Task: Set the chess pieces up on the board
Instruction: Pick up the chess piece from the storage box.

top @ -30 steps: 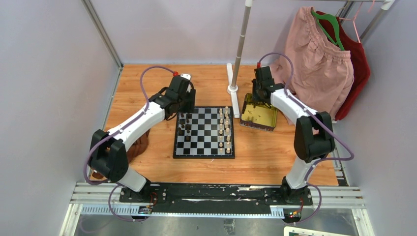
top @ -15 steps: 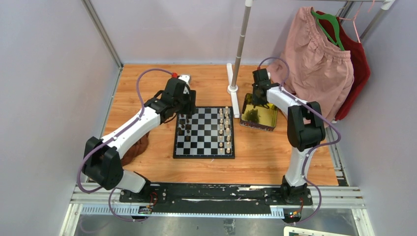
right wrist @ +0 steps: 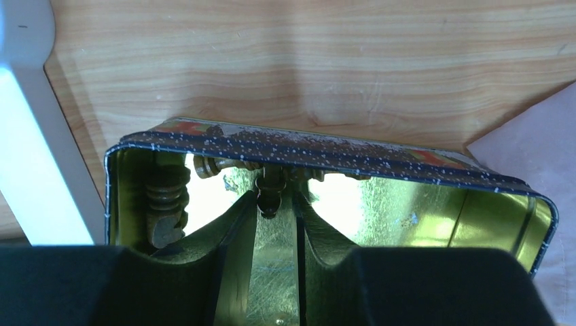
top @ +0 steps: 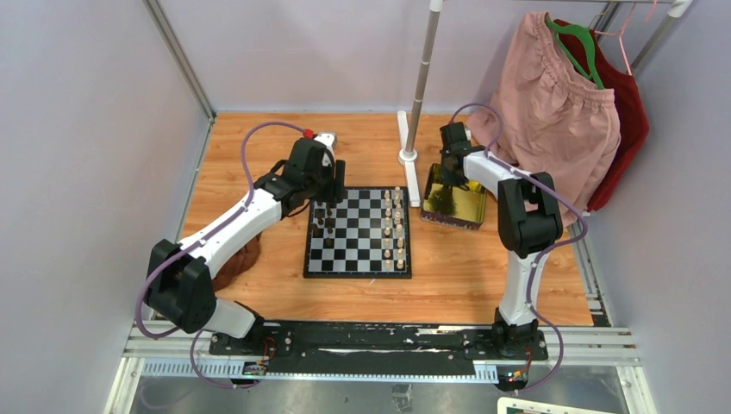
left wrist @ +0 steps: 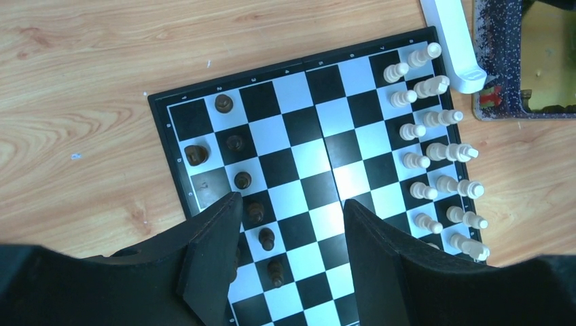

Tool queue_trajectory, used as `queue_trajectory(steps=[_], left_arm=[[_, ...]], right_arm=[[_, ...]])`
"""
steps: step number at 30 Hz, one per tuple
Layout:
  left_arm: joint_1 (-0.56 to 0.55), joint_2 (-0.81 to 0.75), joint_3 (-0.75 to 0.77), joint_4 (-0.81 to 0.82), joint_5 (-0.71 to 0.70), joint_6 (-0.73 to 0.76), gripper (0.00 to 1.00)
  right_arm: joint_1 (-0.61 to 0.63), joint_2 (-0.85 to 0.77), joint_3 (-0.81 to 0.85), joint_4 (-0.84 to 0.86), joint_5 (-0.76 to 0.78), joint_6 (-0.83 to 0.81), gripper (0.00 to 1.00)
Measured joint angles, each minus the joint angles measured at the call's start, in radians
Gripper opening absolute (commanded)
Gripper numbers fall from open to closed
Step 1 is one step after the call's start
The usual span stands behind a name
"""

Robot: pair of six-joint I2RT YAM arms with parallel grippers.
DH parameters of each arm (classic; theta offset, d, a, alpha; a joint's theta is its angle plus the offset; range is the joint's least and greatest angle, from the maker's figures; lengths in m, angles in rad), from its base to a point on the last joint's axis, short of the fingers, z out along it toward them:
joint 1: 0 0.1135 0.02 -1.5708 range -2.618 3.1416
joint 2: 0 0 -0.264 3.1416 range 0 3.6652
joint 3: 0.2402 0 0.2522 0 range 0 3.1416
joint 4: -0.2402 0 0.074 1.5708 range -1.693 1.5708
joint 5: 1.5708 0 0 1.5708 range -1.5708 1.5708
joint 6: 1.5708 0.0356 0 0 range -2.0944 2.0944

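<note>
right wrist: glossy gold tin (right wrist: 380, 153) holds dark turned chess pieces (right wrist: 166, 204); right gripper (right wrist: 275, 200) parted astride one; left gripper (left wrist: 292, 202) released over checkered board (left wrist: 299, 129).

A light wooden table (top: 259, 155) with clear grain carries everything. A flat square chessboard (top: 362, 246), with black and silvery-white squares and a thin black rim, lies near the table's middle. Near its right side sits a shiny gold rectangular metal tray (top: 449, 222). The long white foot (top: 403, 129) of an upright pole stand runs between them. A brown rounded object (top: 247, 255), partly hidden, lies towards the left edge.
</note>
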Motion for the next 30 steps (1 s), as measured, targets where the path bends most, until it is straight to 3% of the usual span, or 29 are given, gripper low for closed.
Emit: queue_trajectory(steps=[11, 16, 18, 30], left_arm=[[0.000, 0.000, -0.028, 0.007, 0.006, 0.007, 0.62], [0.000, 0.000, -0.031, 0.007, 0.006, 0.007, 0.62], [0.000, 0.000, -0.031, 0.008, 0.006, 0.007, 0.62], [0.000, 0.003, -0.030, 0.008, 0.030, 0.006, 0.73]], right_arm=[[0.000, 0.016, 0.022, 0.003, -0.006, 0.008, 0.25], [-0.002, 0.022, 0.022, 0.003, -0.009, 0.011, 0.04], [-0.003, 0.022, 0.022, 0.003, -0.010, 0.012, 0.00], [-0.004, -0.017, -0.013, 0.005, -0.030, 0.010, 0.00]])
